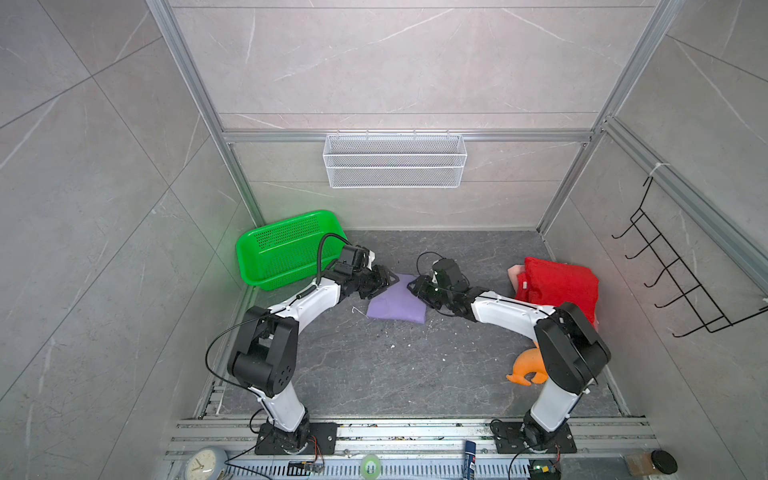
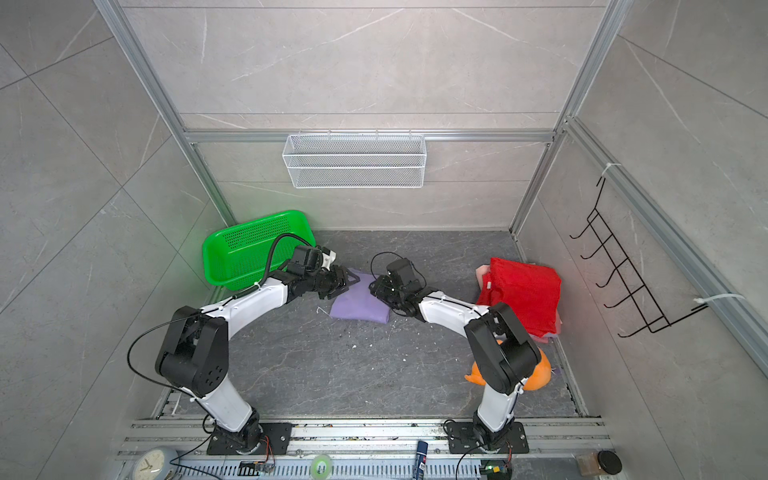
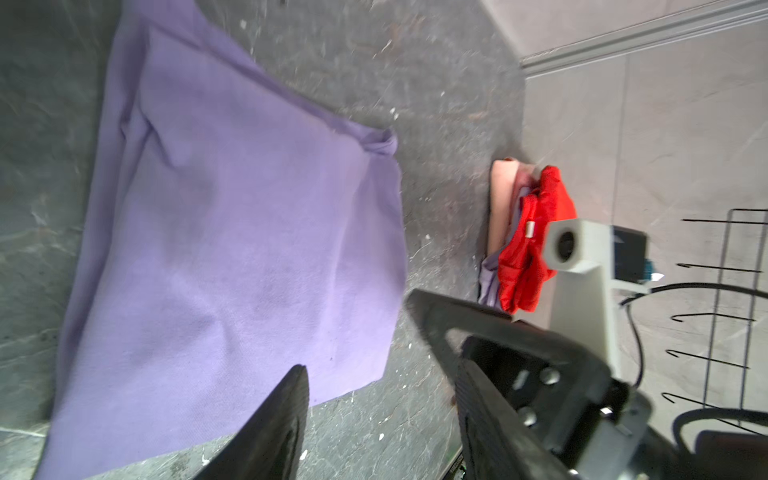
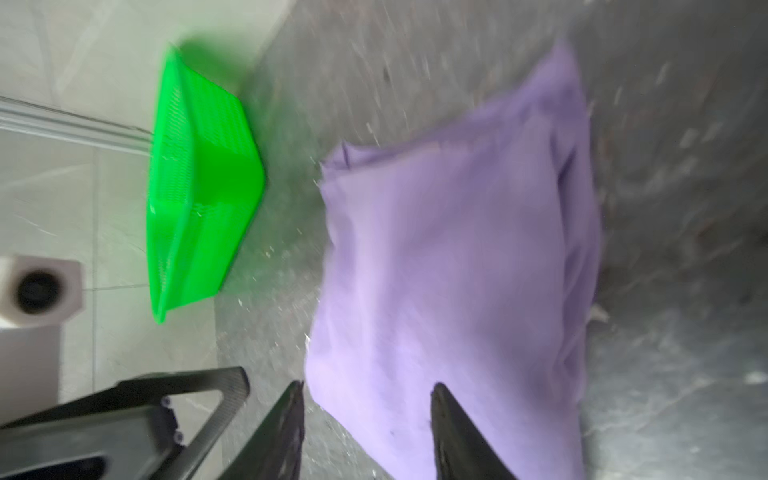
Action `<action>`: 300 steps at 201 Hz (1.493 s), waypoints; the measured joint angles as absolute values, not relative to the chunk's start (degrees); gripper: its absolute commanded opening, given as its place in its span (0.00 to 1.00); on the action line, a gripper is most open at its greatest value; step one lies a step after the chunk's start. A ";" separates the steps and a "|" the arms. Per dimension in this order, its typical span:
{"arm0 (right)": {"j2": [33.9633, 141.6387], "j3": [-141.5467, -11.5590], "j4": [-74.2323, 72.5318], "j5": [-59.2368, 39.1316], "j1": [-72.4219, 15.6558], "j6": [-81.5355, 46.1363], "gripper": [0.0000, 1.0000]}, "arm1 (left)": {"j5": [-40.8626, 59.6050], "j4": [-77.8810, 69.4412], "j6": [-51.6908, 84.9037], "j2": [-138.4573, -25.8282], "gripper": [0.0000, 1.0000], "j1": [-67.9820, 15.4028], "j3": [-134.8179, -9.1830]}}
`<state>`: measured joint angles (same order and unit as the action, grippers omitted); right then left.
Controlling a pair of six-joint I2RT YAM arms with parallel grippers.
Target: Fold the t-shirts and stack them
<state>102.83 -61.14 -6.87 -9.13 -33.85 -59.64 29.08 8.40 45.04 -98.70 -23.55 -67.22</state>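
- The lavender shirt lay folded into a rough square on the dark floor, midway between the two arms. Both top views showed it.
- The left claw hung over the shirt's edge on the basket side. Its jaws stood well apart with nothing between them.
- The right claw hung over the opposite edge, its jaws also parted. Cloth showed below the gap, but the fingers did not pinch it, though that wrist view was blurred.
- The red shirt lay folded on top of a pile against the right wall. A pink shirt poked out beneath it.
- A green basket leaned tilted in the back left corner.
- An orange plush toy lay on the floor near the right arm, partly hidden by it.
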 measured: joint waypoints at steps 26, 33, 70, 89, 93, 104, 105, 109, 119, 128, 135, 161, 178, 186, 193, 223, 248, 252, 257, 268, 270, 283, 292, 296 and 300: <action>105.84 -58.46 -9.56 -9.50 -34.37 -62.00 0.47 | 29.06 6.26 46.00 -101.62 0.60 -23.59 -66.41; 106.21 -57.84 -10.04 -9.43 -34.37 -62.24 0.47 | 29.08 5.39 46.33 -102.59 0.60 -23.59 -65.98; 106.52 -55.02 -11.49 -8.40 -34.39 -61.69 0.47 | 28.77 3.14 47.46 -106.91 0.60 -23.46 -62.87; 106.52 -54.63 -12.10 -8.12 -34.50 -60.31 0.47 | 28.40 2.96 47.62 -107.48 0.59 -23.31 -61.19; 106.52 -54.63 -12.10 -7.99 -34.50 -59.75 0.47 | 28.27 3.01 47.59 -107.48 0.59 -23.29 -60.97; 106.50 -54.63 -12.10 -7.77 -34.48 -58.39 0.48 | 27.79 3.01 47.57 -107.48 0.59 -23.27 -60.71; 106.50 -54.63 -12.10 -7.75 -34.48 -58.28 0.48 | 27.59 3.03 47.55 -107.48 0.59 -23.27 -60.71; 106.50 -54.63 -12.08 -7.73 -34.48 -57.71 0.49 | 27.53 3.01 47.53 -107.48 0.59 -23.27 -60.71; 106.24 -54.63 -11.99 -7.77 -34.35 -56.25 0.51 | 26.68 3.51 46.92 -107.15 0.59 -23.27 -60.71; 105.67 -54.63 -11.40 -7.77 -34.13 -54.50 0.53 | 25.50 4.67 46.19 -106.54 0.59 -23.27 -60.71; 105.01 -54.63 -10.74 -7.60 -33.87 -53.32 0.55 | 24.29 5.91 45.32 -105.43 0.59 -23.27 -60.53; 99.63 -54.63 -6.66 -6.72 -32.36 -49.43 0.62 | 18.06 12.73 41.43 -97.95 0.64 -23.16 -59.20; 94.43 -54.63 -4.86 -6.59 -32.01 -49.50 0.67 | 15.79 16.14 39.38 -92.82 0.65 -23.09 -58.63; 92.05 -54.50 -4.40 -6.55 -32.01 -50.43 0.70 | 15.33 17.04 38.72 -91.22 0.65 -23.09 -58.33; 89.97 -53.80 -4.86 -6.46 -32.01 -51.70 0.74 | 15.31 17.47 38.28 -90.35 0.65 -23.09 -58.04; 84.12 -41.34 -15.20 -6.72 -32.25 -62.22 0.86 | 15.59 18.55 37.69 -91.07 0.65 -23.09 -56.27; 86.63 -31.53 -21.98 -6.70 -33.45 -71.20 0.88 | 16.71 18.83 37.69 -94.17 0.65 -22.81 -56.12; 87.09 -30.59 -22.55 -6.68 -33.85 -72.20 0.88 | 16.95 18.72 37.71 -94.72 0.65 -22.74 -56.12; 87.44 -29.85 -23.09 -6.55 -34.26 -73.08 0.89 | 17.15 18.52 37.71 -95.22 0.65 -22.65 -56.12; 87.61 -28.95 -25.67 -5.85 -35.38 -75.26 0.89 | 18.33 17.58 37.98 -96.86 0.64 -22.28 -56.12; 87.61 -28.91 -26.00 -5.78 -35.48 -75.40 0.89 | 18.46 17.43 38.00 -97.01 0.64 -22.22 -56.12; 87.66 -28.69 -28.73 -5.17 -36.56 -77.25 0.90 | 19.73 15.73 38.68 -98.67 0.62 -21.82 -55.90; 87.66 -28.45 -30.55 -4.67 -37.21 -78.52 0.90 | 20.56 14.39 39.42 -99.72 0.60 -21.71 -55.79; 87.66 -28.32 -31.22 -4.45 -37.45 -78.96 0.90 | 21.10 13.72 39.70 -100.25 0.57 -21.65 -55.75; 87.66 -28.05 -31.97 -4.14 -37.76 -79.59 0.90 | 21.54 13.08 40.14 -100.71 0.55 -21.56 -55.70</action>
<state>87.66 -28.05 -31.97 -4.14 -37.76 -79.59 21.54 13.08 40.14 -100.71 -21.56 -55.70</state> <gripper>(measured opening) 0.902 0.597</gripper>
